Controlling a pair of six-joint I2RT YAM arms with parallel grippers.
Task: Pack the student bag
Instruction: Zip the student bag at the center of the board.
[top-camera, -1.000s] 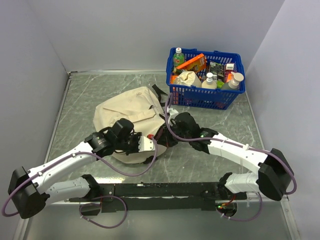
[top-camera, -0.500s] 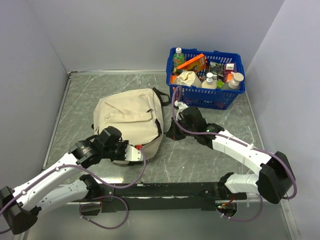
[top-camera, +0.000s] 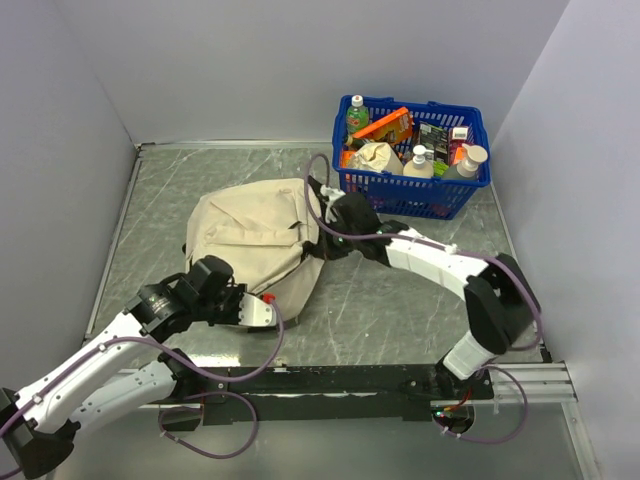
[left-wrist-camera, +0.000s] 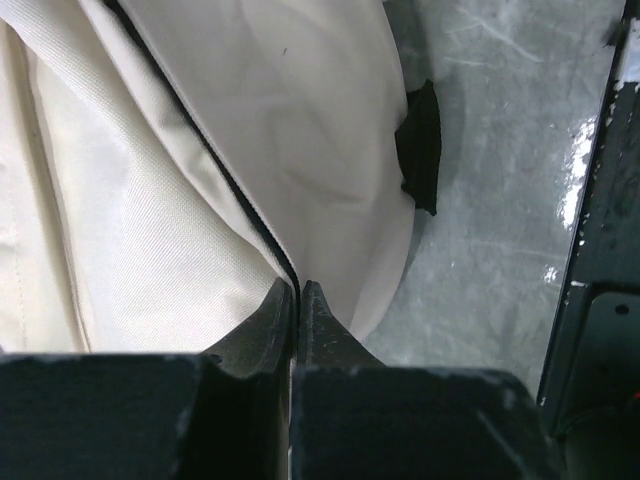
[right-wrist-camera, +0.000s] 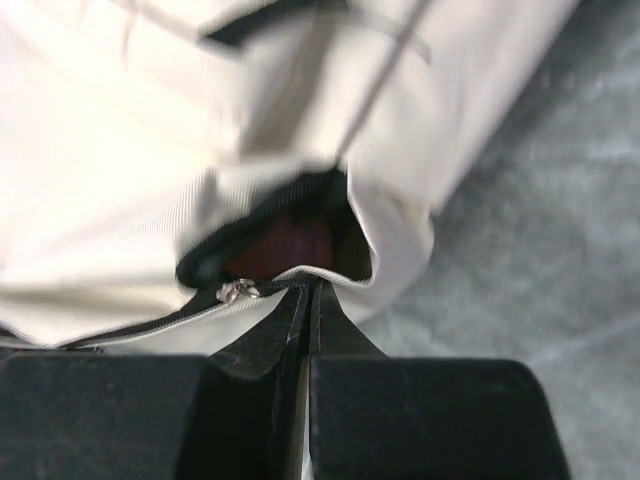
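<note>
The student bag (top-camera: 250, 225) is a beige fabric backpack lying flat in the middle of the table. My left gripper (top-camera: 275, 303) is at its near edge. In the left wrist view the jaws (left-wrist-camera: 297, 287) are shut on the bag's black-trimmed seam (left-wrist-camera: 240, 200). My right gripper (top-camera: 318, 243) is at the bag's right side. In the right wrist view it (right-wrist-camera: 312, 284) is pinched shut on the rim of the bag's opening, beside a metal zipper pull (right-wrist-camera: 238, 291). The gap shows a dark reddish inside (right-wrist-camera: 290, 245).
A blue plastic basket (top-camera: 410, 195) full of bottles and packets stands at the back right, just behind my right arm. A black strap tab (left-wrist-camera: 420, 145) sticks out from the bag's edge. The black base rail (top-camera: 330, 380) runs along the near edge. Grey walls close in three sides.
My left arm drew back toward the near left, still gripping the bag's edge. My right gripper swung away toward the bag's far right side. The bag flattened and its opening narrowed.
</note>
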